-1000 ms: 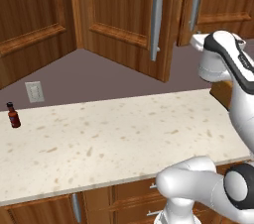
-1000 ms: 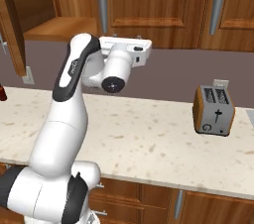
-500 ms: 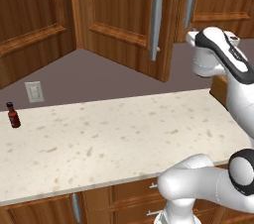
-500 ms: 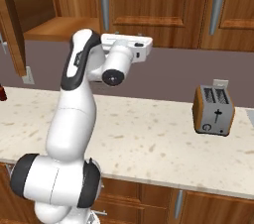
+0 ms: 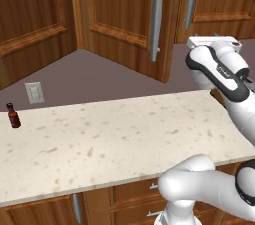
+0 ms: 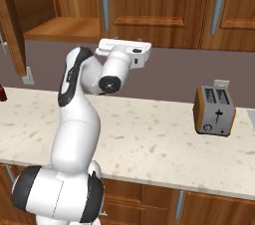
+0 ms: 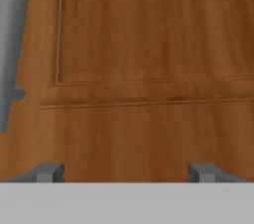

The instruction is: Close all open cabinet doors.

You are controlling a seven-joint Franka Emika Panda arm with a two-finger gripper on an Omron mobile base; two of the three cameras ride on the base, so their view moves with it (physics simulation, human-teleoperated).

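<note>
Kitchen scene, read from left to right. At the far left of the left base view a small dark bottle (image 5: 13,115) stands on the speckled tabletop (image 5: 114,139), just below a white wall outlet (image 5: 34,92). Above the tabletop, one of the cabinet doors (image 5: 124,20) hangs swung out from the wall cabinets, its long silver bar handle (image 5: 158,15) facing the room; this is the open door to deal with. To its right the white arm (image 5: 221,69) is raised to cabinet height. In the right base view a toaster (image 6: 214,110) sits on the tabletop, well apart from the arm.

The hand view shows the fingers (image 7: 126,172) spread wide, holding nothing, very close to a reddish-brown door face (image 7: 149,59), with a handle at the left edge. Whether the fingers touch the wood cannot be told.

Judgement: the step in hand is pushing a door shut. It would go best with a flat push on the panel, far from the hinge, following the door's arc and keeping clear of the handle so nothing snags.
</note>
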